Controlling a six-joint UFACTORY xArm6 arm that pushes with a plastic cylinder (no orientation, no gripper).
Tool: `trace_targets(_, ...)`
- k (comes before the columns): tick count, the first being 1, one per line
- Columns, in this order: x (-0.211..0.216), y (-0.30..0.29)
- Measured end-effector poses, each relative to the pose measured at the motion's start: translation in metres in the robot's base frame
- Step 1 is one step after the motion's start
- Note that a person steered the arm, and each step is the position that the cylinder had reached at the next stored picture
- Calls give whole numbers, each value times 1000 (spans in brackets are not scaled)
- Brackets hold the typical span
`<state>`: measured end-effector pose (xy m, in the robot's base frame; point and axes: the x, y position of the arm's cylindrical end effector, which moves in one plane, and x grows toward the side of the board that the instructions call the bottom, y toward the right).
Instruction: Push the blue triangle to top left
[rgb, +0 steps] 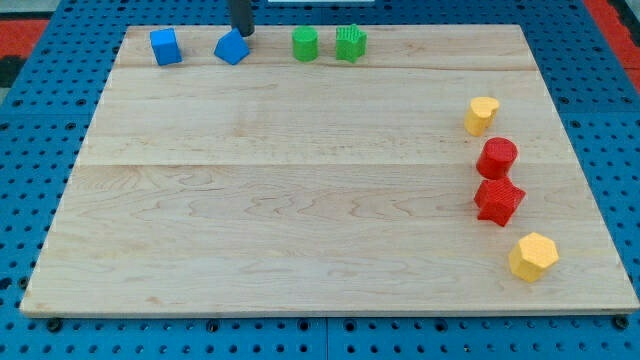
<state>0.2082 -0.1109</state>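
Observation:
The blue triangle (232, 48) lies near the board's top edge, left of centre. My tip (243, 33) is right at its upper right corner, touching or nearly touching it. A blue cube (166, 46) sits to the left of the triangle, near the top left corner of the wooden board (300, 180).
A green cylinder (305, 44) and a ribbed green block (350, 43) sit to the right of the triangle along the top edge. At the view's right stand a yellow block (481, 115), a red cylinder (497, 157), a red star-like block (498, 201) and a yellow hexagon (532, 257).

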Motion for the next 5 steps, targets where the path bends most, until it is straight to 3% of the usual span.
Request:
trace_targets(1, 14, 0)
trace_targets(2, 40, 47)
trace_targets(5, 50, 5)
